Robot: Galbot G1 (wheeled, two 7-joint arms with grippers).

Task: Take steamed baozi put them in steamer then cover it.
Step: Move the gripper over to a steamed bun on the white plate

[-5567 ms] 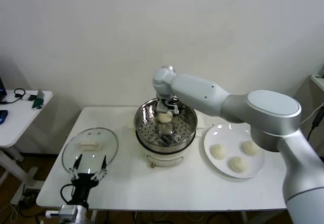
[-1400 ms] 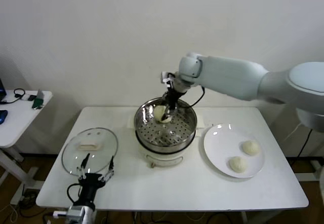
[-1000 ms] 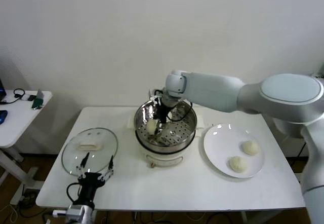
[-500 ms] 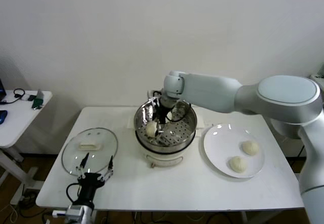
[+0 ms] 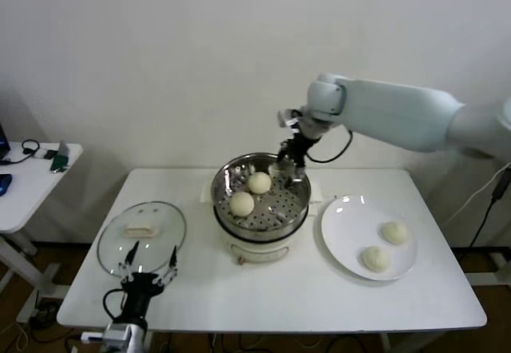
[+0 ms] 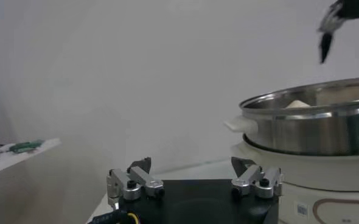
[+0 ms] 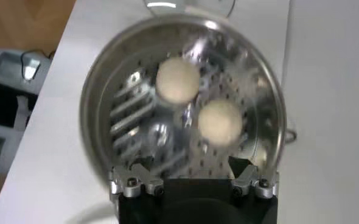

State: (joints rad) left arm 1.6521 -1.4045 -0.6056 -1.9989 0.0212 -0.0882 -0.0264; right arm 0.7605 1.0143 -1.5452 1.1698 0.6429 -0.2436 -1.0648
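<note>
The steamer [image 5: 273,212] stands mid-table with two baozi in it, one at the back [image 5: 259,182] and one at the front left [image 5: 242,203]. Two more baozi [image 5: 394,232] [image 5: 374,258] lie on the white plate [image 5: 349,229]. My right gripper [image 5: 289,165] is open and empty, raised above the steamer's back right rim. The right wrist view looks down on the steamer [image 7: 106,103] and both baozi [image 7: 177,79] [image 7: 219,122] past that gripper [image 7: 191,167]. The glass cover [image 5: 142,229] lies at the table's left. My left gripper [image 5: 145,269] is open, parked near the cover's front edge.
The left wrist view shows the left gripper [image 6: 191,167], the steamer's side [image 6: 313,125] on its white base and the right gripper [image 6: 348,30] above it. A small side table [image 5: 32,169] with cables stands at the far left. A wall is close behind.
My right gripper let go of the second baozi at the steamer's front left, then rose and moved back to the right, empty. The left arm has stayed put.
</note>
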